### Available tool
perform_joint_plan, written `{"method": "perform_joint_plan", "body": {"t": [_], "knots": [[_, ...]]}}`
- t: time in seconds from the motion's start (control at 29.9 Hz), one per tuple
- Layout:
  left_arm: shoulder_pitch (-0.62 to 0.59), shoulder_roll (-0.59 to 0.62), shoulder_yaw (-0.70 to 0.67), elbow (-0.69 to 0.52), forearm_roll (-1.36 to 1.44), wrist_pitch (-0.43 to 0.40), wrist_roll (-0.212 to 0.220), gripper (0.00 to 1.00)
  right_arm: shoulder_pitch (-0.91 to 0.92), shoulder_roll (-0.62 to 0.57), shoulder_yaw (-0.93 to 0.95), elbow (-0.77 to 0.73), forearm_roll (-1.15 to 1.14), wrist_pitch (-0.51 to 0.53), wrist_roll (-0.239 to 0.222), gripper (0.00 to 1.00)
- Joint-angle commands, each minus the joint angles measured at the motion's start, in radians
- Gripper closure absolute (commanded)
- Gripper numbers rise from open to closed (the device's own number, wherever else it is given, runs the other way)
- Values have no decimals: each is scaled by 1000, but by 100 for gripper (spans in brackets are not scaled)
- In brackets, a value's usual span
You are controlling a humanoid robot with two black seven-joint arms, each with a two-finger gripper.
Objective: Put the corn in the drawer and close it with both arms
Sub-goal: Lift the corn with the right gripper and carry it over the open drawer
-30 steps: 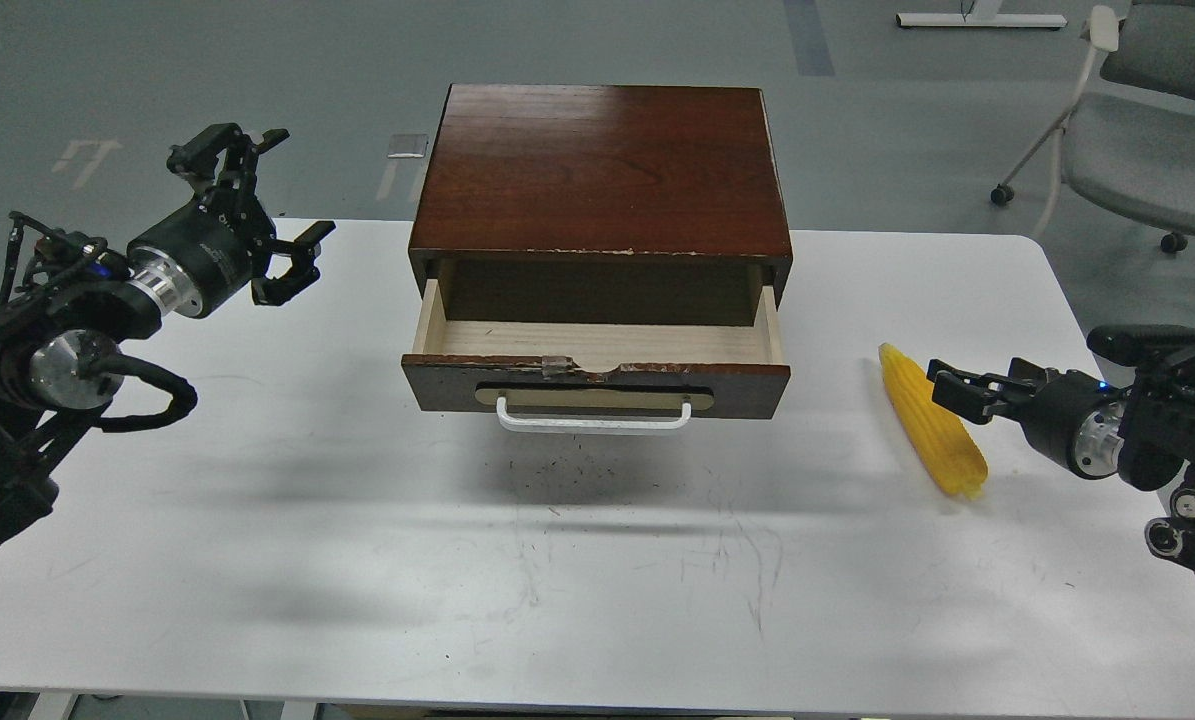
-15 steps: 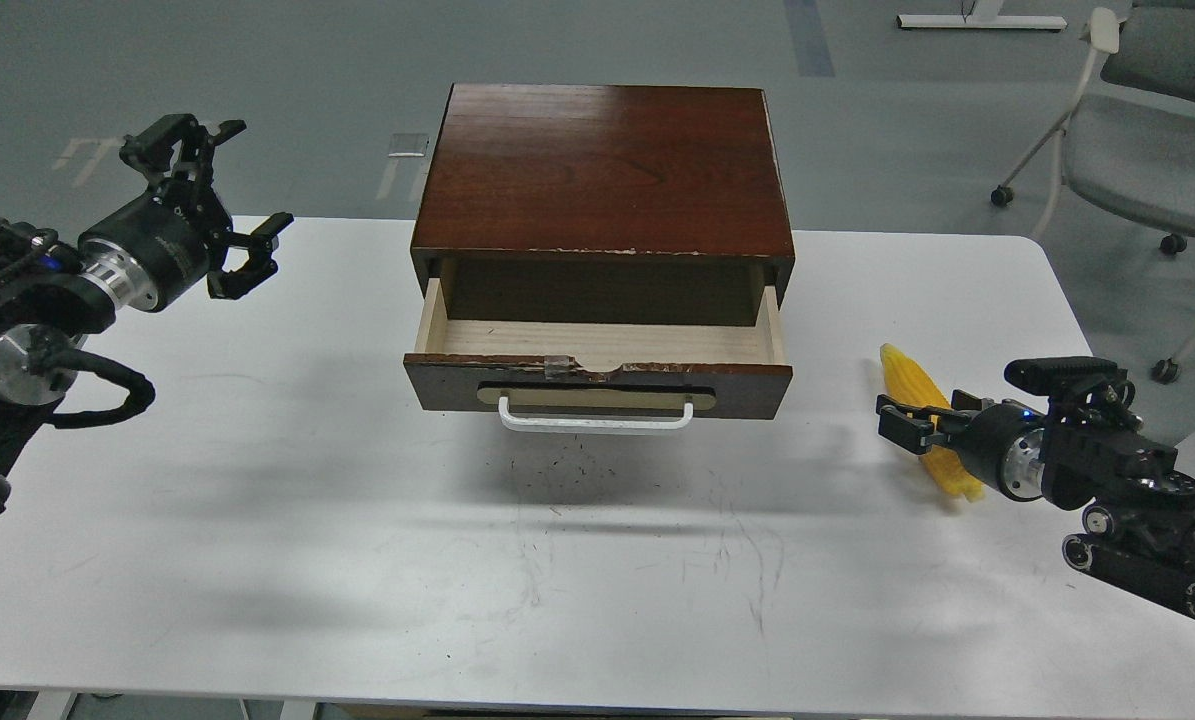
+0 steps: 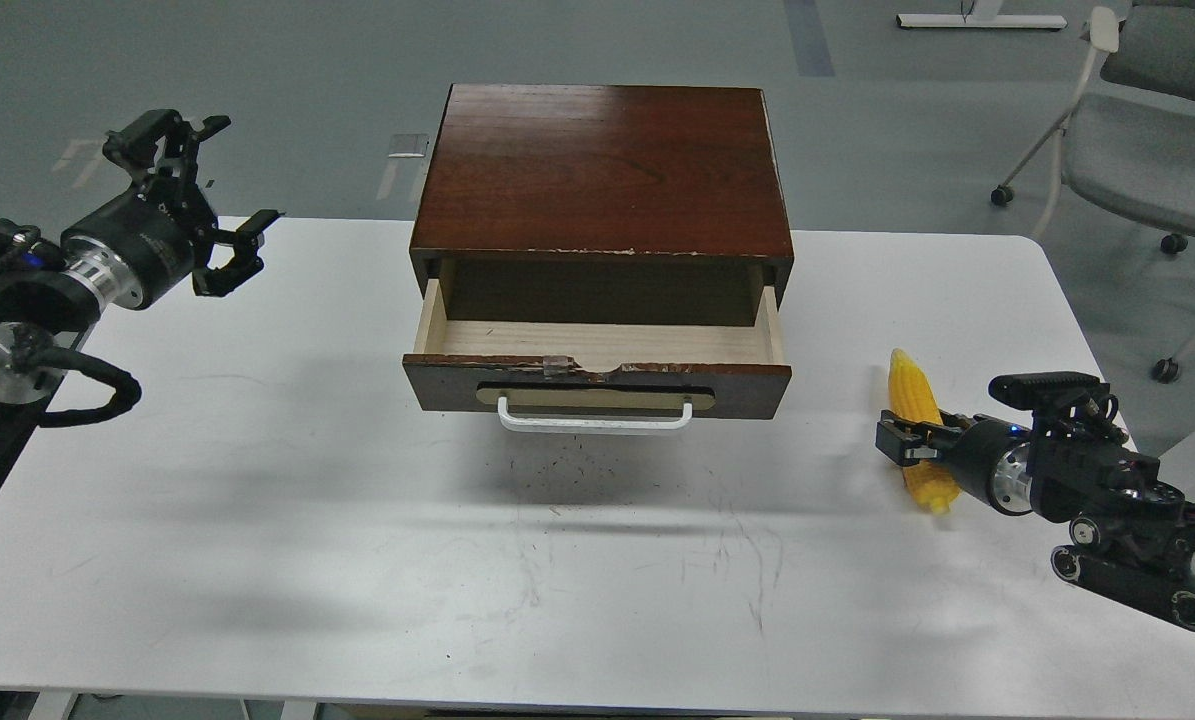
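The drawer of the dark reddish-brown cabinet stands pulled open, its pale wood inside empty, with the white bar handle facing me. The yellow corn lies on the white table to the right of the drawer, tip pointing away from me. My right gripper reaches in from the right, and its fingers are closed around the corn's middle, low on the table. My left gripper is open and empty, held above the table's far left, well away from the cabinet.
A grey office chair stands on the floor beyond the table's far right corner. The table's front edge runs along the bottom of the view. Dark specks and scuffs mark the table in front of the drawer.
My right gripper has moved left and closed on the corn's middle, turning the corn more upright. My left arm has drawn back to the left, away from the cabinet.
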Motion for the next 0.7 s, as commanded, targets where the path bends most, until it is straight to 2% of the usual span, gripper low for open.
{"method": "perform_joint_plan", "body": {"t": [0.0,0.23,0.4,0.57,0.6,0.67], "knots": [[0,0,-2,0,0,1,0,2,11,-9,5,18,3,-2,-1,100],[0,0,0,0,0,4,-2,2,86,-64,11,69,-3,-11,1,100],[-1,0,-2,0,0,4,0,2,279,-161,8,122,-21,-25,19,100],[0,1,-2,0,0,4,-2,2,555,-176,5,152,-268,-25,97,100],[0,1,-2,0,0,4,-2,2,555,-176,5,152,-268,-25,98,100],[0,1,-2,1,0,5,-3,2,657,-144,4,153,-380,-23,148,100]]}}
